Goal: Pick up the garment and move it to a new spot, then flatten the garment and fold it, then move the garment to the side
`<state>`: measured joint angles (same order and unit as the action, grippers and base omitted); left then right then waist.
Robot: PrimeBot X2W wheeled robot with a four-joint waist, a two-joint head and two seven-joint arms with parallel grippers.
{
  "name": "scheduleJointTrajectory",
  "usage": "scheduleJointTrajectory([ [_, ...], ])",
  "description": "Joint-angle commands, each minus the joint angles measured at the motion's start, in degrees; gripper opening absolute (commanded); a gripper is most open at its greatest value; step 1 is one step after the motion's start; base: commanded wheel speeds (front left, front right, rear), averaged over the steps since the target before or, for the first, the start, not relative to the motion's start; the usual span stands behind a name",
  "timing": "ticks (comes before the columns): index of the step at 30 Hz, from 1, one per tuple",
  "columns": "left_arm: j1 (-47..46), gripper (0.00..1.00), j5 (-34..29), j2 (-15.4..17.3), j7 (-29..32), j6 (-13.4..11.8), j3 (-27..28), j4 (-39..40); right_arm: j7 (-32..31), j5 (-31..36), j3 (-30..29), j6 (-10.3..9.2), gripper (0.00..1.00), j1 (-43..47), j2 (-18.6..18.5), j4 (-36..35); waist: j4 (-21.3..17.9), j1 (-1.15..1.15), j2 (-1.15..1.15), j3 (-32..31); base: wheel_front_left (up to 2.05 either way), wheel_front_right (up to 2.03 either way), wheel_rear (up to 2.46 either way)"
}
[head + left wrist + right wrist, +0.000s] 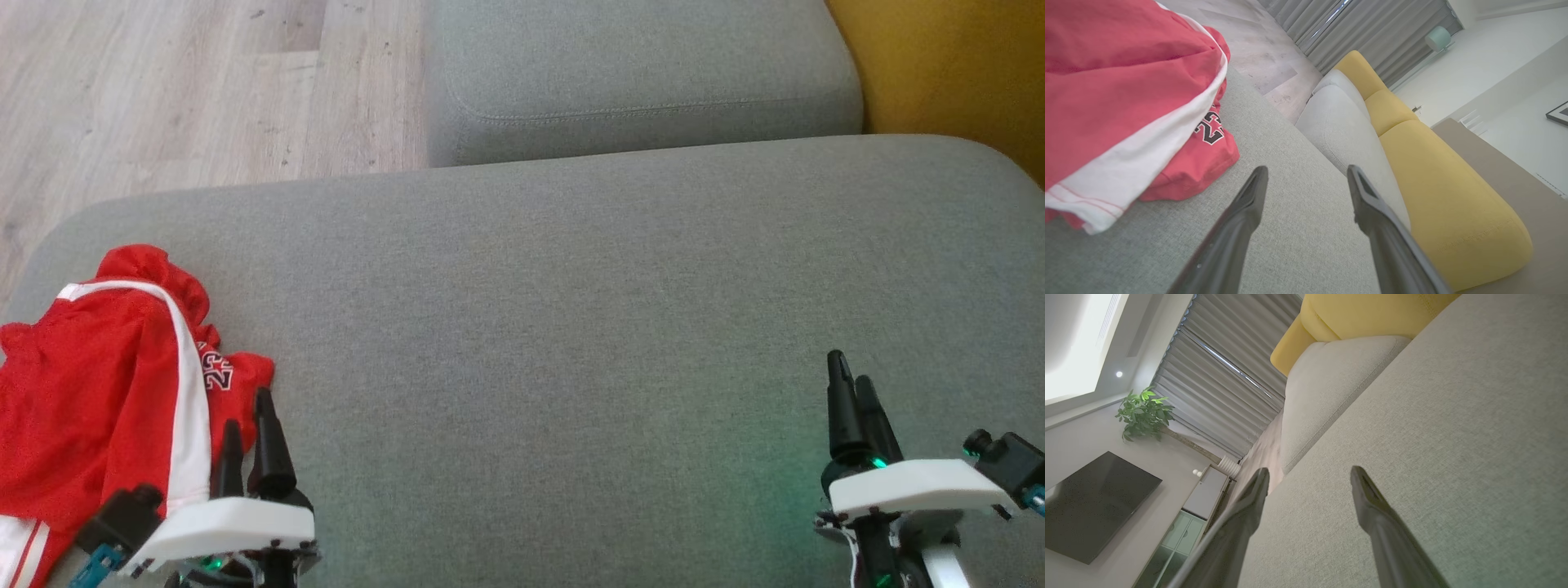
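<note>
Garment (98,384): crumpled at sofa cushion's (571,310) left edge.
Left pincer (247,408): wide, empty, beside it, seemingly ready to grasp.
Right pincer (849,367): wide, empty, well apart.

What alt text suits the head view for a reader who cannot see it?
A crumpled red garment with a white stripe lies at the left end of a grey sofa cushion. The left end effector hovers open beside it; the right end effector is open over bare cushion.
</note>
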<state>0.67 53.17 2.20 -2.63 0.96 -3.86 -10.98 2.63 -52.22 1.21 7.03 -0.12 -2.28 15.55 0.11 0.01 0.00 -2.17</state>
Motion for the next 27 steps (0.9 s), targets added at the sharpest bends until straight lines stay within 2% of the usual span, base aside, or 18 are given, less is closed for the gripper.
scheduleJointTrajectory([
  [1, -1.1, 1.0, -2.04, 0.53, -0.89, -0.41, 0.25, 2.34, 0.97, 1.93, 0.95, 0.21, 1.0, -1.36, -0.38, -2.35, 0.01, -0.01, 0.0, -0.13, 0.0, 0.0, 0.0],
  [13, 0.17, 1.0, -10.87, 0.5, -3.1, -1.02, -0.73, 2.76, 3.17, 11.23, 2.9, 0.26, 1.0, -0.51, -0.42, -3.37, 0.05, -0.01, 0.0, -1.15, 0.0, 0.0, 0.0],
  [27, 0.63, 1.0, -21.39, 0.54, -5.48, -3.36, -3.0, 3.61, 5.53, 20.69, 4.29, 0.31, 1.0, 0.1, -0.47, -4.53, 0.13, -0.01, 0.0, -1.54, 0.0, 0.0, 0.0],
])
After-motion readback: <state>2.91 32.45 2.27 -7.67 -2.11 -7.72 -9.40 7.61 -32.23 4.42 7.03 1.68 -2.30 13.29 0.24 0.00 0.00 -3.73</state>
